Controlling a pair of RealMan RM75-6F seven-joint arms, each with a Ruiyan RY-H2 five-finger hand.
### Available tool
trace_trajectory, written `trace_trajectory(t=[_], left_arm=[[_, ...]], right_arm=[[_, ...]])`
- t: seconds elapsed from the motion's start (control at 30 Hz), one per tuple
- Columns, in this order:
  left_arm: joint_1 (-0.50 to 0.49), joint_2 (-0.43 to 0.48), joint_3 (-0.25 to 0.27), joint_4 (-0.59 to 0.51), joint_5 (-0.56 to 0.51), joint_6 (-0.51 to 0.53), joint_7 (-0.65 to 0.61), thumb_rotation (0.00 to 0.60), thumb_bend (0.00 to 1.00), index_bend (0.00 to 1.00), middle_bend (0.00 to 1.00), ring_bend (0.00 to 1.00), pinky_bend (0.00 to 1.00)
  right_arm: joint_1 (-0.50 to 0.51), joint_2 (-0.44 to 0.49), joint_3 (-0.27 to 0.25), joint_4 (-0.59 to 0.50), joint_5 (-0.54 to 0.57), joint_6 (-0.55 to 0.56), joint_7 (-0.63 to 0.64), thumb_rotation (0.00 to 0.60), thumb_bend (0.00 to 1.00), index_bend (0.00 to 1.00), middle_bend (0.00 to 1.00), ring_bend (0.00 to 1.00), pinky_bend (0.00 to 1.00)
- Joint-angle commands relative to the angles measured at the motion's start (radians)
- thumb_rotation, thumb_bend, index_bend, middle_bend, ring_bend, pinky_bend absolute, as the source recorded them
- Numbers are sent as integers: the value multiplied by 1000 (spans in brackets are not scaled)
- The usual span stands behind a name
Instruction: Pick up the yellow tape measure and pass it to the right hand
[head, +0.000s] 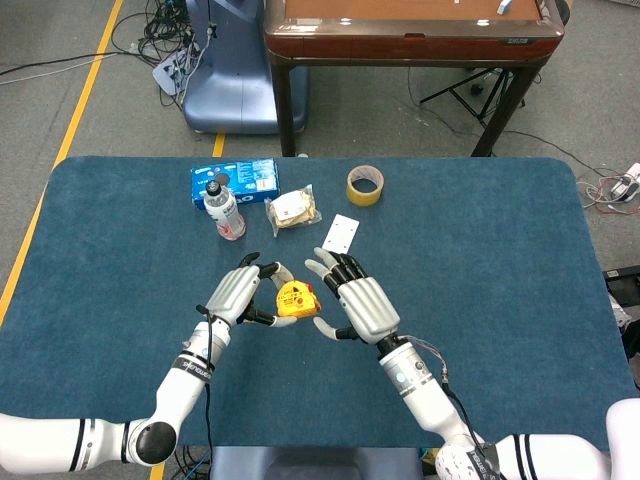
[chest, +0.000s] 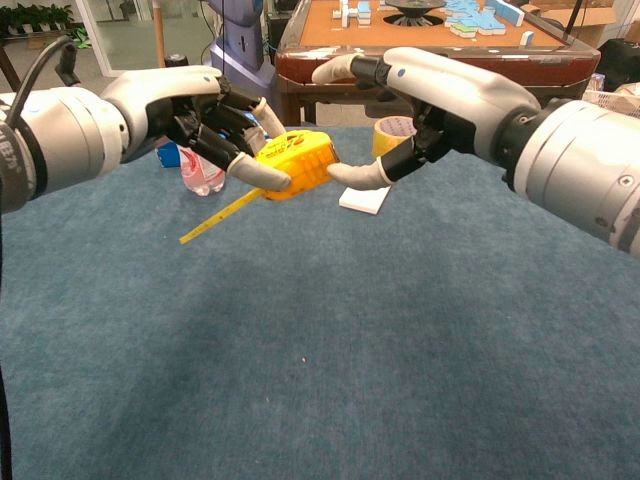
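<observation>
The yellow tape measure (head: 296, 299) (chest: 300, 162) is held above the blue table (head: 500, 250) by my left hand (head: 235, 292) (chest: 195, 110), whose fingers and thumb grip its left side. A short length of yellow blade (chest: 215, 218) hangs out down to the left. My right hand (head: 360, 300) (chest: 440, 90) is right beside the tape measure's right end. Its fingers are spread above the case and its thumb points at its right end. I cannot tell whether the thumb touches the case. The right hand holds nothing.
Behind the hands lie a white flat box (head: 340, 235) (chest: 365, 198), a roll of yellow packing tape (head: 364, 185), a wrapped snack (head: 292, 211), a small bottle (head: 224, 210) and a blue box (head: 234, 179). A wooden table (head: 410, 30) stands beyond the far edge.
</observation>
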Motion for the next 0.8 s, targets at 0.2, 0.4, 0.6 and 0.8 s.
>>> trace_trajectory(t=[0.2,0.4,0.6,0.8], left_arm=[[4,8,8,-1,7,-5,-10,600,74,516,521,313,0],[6,12,12,0,13,-7,-18,600,74,515,521,314,0],[10,18,16,3,17,-10,-25,600,74,515,521,314,0],[14,26,16,5,21,-14,-36,600,74,515,521,314,0]], right_arm=[[13,-10,5,9,21,16,-11,600,387,100,19,0,0],[26,-20,6,18,35,17,-15,600,388,100,19,0,0],[32,-23,3,25,41,24,-16,600,397,100,24,0,0],[35,-24,2,29,36,34,-11,600,478,100,35,0,0]])
